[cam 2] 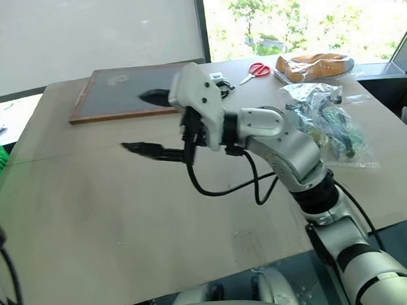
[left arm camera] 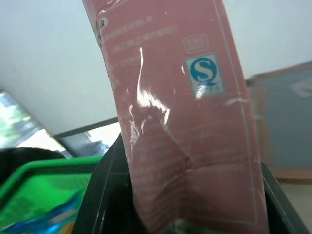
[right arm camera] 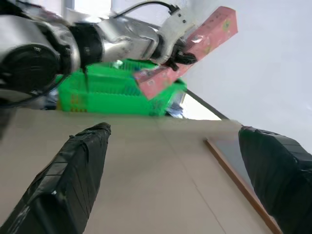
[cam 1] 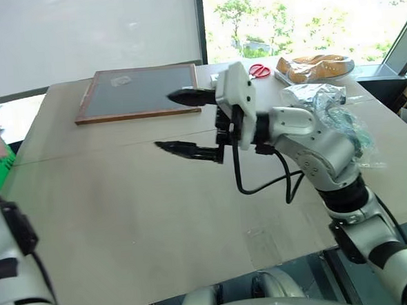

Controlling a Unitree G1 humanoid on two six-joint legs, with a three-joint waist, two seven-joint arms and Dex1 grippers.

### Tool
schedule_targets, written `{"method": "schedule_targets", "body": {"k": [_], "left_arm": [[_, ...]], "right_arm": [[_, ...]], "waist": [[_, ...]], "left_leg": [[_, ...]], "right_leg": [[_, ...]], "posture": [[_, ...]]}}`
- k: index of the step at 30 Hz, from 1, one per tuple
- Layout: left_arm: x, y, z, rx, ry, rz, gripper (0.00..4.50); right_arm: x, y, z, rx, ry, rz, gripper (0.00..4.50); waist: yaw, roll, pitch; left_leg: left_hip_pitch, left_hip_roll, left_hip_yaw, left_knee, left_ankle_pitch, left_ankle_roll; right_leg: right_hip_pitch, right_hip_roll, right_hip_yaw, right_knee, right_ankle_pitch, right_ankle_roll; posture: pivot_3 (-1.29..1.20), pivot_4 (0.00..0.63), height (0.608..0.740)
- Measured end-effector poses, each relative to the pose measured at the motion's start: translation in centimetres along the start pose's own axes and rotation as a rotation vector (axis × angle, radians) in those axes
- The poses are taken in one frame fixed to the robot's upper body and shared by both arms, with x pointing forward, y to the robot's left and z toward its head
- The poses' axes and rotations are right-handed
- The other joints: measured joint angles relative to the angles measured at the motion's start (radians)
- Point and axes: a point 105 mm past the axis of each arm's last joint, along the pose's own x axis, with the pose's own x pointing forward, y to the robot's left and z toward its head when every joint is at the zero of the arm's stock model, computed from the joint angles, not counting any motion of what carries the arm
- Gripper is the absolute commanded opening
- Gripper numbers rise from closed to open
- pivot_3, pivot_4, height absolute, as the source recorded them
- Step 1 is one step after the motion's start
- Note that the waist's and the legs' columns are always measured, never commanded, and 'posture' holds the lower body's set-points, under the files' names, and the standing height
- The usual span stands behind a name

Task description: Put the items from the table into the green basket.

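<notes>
The pale wood worktop spreads across the scene, a seam running across its width, and most of its near half is bare. Off its left edge stands the green basket, its slotted sides and thick rim clear in the right wrist view; something blue and yellow lies inside it, too blurred to name. At the far side of the worktop lies a dark wood-framed board. To the right of it sit a clear bag of green-black things, a packet of orange-brown food and red-handled scissors.

The right hand hangs above the middle of the worktop, pointing left, its two black fingers spread wide apart with nothing between them.

The left hand is raised beyond the left edge, above the basket. Its fingers are closed tight on the long pink box near its middle, and the box slants up and away from the grip, its clear wrap creased and shiny.
</notes>
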Motion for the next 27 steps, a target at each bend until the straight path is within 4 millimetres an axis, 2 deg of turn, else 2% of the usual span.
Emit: {"method": "schedule_targets", "body": {"k": [2,3,5,9,10,12,16,17,21,23,26,27], "left_arm": [[-0.6,3.2,-0.5,0.014,0.014,0.081,1.79],[-0.9,4.0,-1.1,0.030,0.027,0.101,1.79],[-1.2,5.0,-2.2,0.070,0.055,0.119,1.79],[-2.2,5.8,-6.4,0.148,0.167,0.097,1.79],[-2.3,5.8,-7.2,0.154,0.186,0.087,2.21],[-2.5,5.7,-7.6,0.161,0.184,0.068,2.71],[-2.7,5.8,-8.4,0.177,0.194,0.065,4.47],[-2.8,5.9,-8.6,0.176,0.197,0.072,4.47],[-2.8,6.8,-7.7,0.076,0.130,0.140,4.47],[-2.8,7.2,-6.5,0.000,0.063,0.169,4.47],[-2.4,6.1,-2.6,-0.080,-0.145,0.132,4.47],[-2.3,4.3,-1.1,-0.126,-0.222,0.053,4.47]], "right_arm": [[0.8,0.7,1.2,-0.015,-0.065,0.080,4.50],[1.0,0.7,1.3,-0.022,-0.074,0.100,4.50],[1.0,0.6,1.0,-0.019,-0.072,0.111,4.50],[1.3,0.5,0.1,-0.009,-0.051,0.132,4.50],[1.5,0.6,0.0,-0.008,-0.050,0.138,4.50],[1.7,0.7,0.0,-0.004,-0.055,0.150,4.50],[1.9,0.9,0.0,-0.006,-0.055,0.160,4.50],[1.9,0.9,0.0,-0.006,-0.054,0.160,4.50],[1.6,0.8,-0.2,-0.006,-0.040,0.154,4.50],[1.4,0.6,-0.4,-0.008,-0.030,0.147,4.50],[0.6,0.4,-1.1,-0.015,0.007,0.122,4.50],[0.2,0.3,-1.5,-0.025,0.030,0.108,4.50]], "waist": [[0.021,-0.002,-0.002],[0.036,-0.002,-0.006],[0.060,-0.002,-0.007],[0.112,-0.007,-0.011],[0.126,-0.009,-0.012],[0.143,-0.013,-0.015],[0.158,-0.014,-0.018],[0.159,-0.014,-0.018],[0.157,-0.016,-0.020],[0.158,-0.016,-0.020],[0.162,-0.017,-0.022],[0.164,-0.016,-0.024]], "left_leg": [[0.000,-0.004,-0.004,0.000,0.000,0.000],[0.000,-0.006,-0.007,0.000,0.000,0.000],[0.000,-0.007,-0.008,-0.001,0.000,0.000],[0.001,-0.009,-0.012,0.000,0.001,-0.002],[0.001,-0.009,-0.013,0.000,0.001,-0.002],[0.002,-0.009,-0.015,0.000,0.002,-0.003],[0.002,-0.010,-0.014,-0.001,0.002,-0.003],[0.002,-0.010,-0.014,-0.001,0.002,-0.003],[0.003,-0.010,-0.014,-0.001,0.002,-0.003],[0.004,-0.010,-0.014,-0.002,0.002,-0.004],[0.004,-0.010,-0.015,-0.001,0.002,-0.003],[0.004,-0.010,-0.015,-0.001,0.002,-0.003]], "right_leg": [[-0.001,-0.001,0.000,0.000,0.000,0.000],[0.000,-0.002,-0.001,0.001,0.000,0.000],[-0.001,-0.002,-0.001,0.004,0.000,0.000],[-0.003,-0.002,0.000,0.013,0.000,0.001],[-0.003,-0.001,0.000,0.014,0.000,0.001],[-0.003,-0.001,-0.001,0.014,0.000,0.001],[-0.003,-0.001,0.000,0.015,0.000,0.001],[-0.003,-0.002,0.000,0.015,0.000,0.001],[-0.003,-0.002,-0.001,0.015,0.000,0.001],[-0.003,-0.002,-0.001,0.015,0.000,0.001],[-0.002,-0.003,-0.001,0.015,0.000,0.001],[-0.002,-0.003,-0.001,0.015,0.000,0.001]], "posture": [[0.23,0.000,0.740],[0.23,0.000,0.740],[0.25,0.000,0.740],[0.27,0.000,0.740],[0.28,0.000,0.740],[0.28,0.000,0.740],[0.27,0.000,0.740],[0.27,0.000,0.740],[0.27,0.000,0.740],[0.27,0.000,0.740],[0.27,0.000,0.740],[0.27,0.000,0.740]]}}
